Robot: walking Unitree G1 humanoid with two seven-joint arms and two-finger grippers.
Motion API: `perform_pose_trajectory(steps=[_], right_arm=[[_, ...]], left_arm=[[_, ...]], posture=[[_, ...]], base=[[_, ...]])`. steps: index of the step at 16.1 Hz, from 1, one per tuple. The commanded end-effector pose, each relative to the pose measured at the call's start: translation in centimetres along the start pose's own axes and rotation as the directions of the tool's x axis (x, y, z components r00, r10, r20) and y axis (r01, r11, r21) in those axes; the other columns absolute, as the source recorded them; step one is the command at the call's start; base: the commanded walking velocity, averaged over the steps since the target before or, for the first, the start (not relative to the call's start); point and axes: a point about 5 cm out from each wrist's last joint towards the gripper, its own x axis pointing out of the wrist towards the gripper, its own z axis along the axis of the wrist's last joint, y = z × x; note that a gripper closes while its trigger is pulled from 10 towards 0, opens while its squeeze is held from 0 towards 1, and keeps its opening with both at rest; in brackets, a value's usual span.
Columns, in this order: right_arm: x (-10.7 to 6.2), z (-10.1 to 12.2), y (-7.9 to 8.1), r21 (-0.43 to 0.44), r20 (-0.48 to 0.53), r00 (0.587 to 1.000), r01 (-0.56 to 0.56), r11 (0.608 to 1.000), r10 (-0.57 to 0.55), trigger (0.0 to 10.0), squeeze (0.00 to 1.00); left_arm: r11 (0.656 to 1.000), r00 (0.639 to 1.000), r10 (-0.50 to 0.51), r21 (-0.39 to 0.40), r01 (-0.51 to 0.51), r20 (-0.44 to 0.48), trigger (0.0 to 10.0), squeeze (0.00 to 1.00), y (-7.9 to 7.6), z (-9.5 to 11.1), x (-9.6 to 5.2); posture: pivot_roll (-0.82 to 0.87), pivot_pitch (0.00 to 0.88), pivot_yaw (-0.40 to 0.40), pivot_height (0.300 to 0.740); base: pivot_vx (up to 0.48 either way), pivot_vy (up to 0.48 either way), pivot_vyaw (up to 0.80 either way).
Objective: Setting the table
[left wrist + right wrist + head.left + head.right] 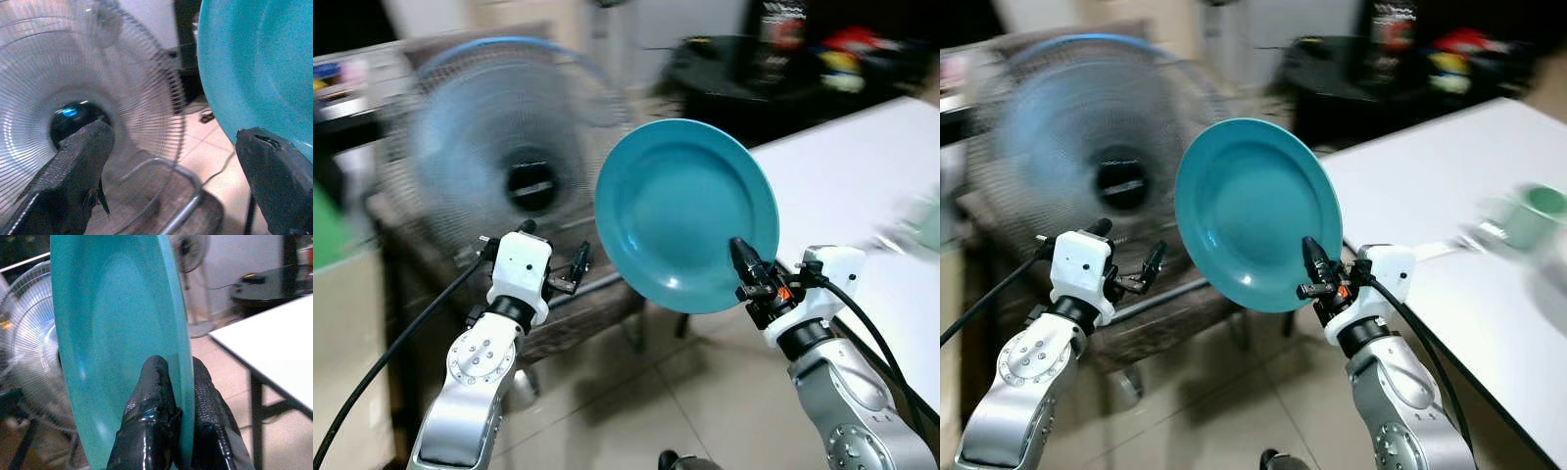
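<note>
Gripping teal plate [686, 211], right gripper [744, 264]; table [862, 176] apparently near.

Home living space: standing fan [504, 157], white table [862, 186], tiled floor [636, 411], cluttered dark side table [744, 73].

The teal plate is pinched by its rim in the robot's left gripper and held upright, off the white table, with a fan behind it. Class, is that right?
Not quite. The right gripper holds the teal plate, as the right wrist view shows: its fingers clamp the rim. The left gripper is open beside it. The rest stands: upright, off the white table, fan behind.
</note>
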Motion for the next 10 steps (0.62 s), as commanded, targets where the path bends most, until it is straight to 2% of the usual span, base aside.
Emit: perform_pose_trajectory(steps=[1, 6, 8, 9, 10], right_arm=[[0.2, 0.7, 0.2, -0.001, 0.043, 0.999, -0.004, 1.000, 0.004, 10.0, 0.00], [0.2, 0.6, -0.7, 0.001, 0.035, 0.997, 0.068, 0.998, -0.068, 10.0, 0.00], [0.2, 0.6, -0.8, 0.002, 0.034, 0.996, 0.083, 0.997, -0.083, 10.0, 0.00], [0.2, 0.6, -0.7, 0.002, 0.034, 0.996, 0.085, 0.996, -0.085, 10.0, 0.00], [0.2, 0.5, -0.7, 0.002, 0.033, 0.996, 0.087, 0.996, -0.087, 10.0, 0.00]], left_arm=[[1.000, 1.000, 0.021, 0.004, -0.021, -0.006, 10.0, 0.00, 0.4, -0.1, 0.2], [1.000, 1.000, 0.014, -0.004, -0.014, 0.002, 10.0, 0.00, 0.2, -0.1, 0.6], [0.998, 1.000, 0.019, 0.055, -0.019, 0.001, 10.0, 0.00, 0.5, 0.0, 1.2], [0.998, 1.000, 0.015, 0.058, -0.016, 0.008, 10.0, 0.00, 0.6, 0.0, 1.3], [0.999, 1.000, 0.018, 0.038, -0.018, 0.000, 10.0, 0.00, 0.7, -0.1, 1.3]], posture=[[-0.03, 0.000, 0.059, 0.740], [-0.05, 0.000, 0.067, 0.740], [-0.06, 0.000, 0.075, 0.740], [-0.06, 0.000, 0.076, 0.740], [-0.06, 0.000, 0.079, 0.740]], base=[[0.000, 0.352, -0.80], [0.000, 0.466, -0.80], [0.000, -0.480, -0.80], [0.000, -0.480, -0.80], [0.000, 0.000, -0.80]])
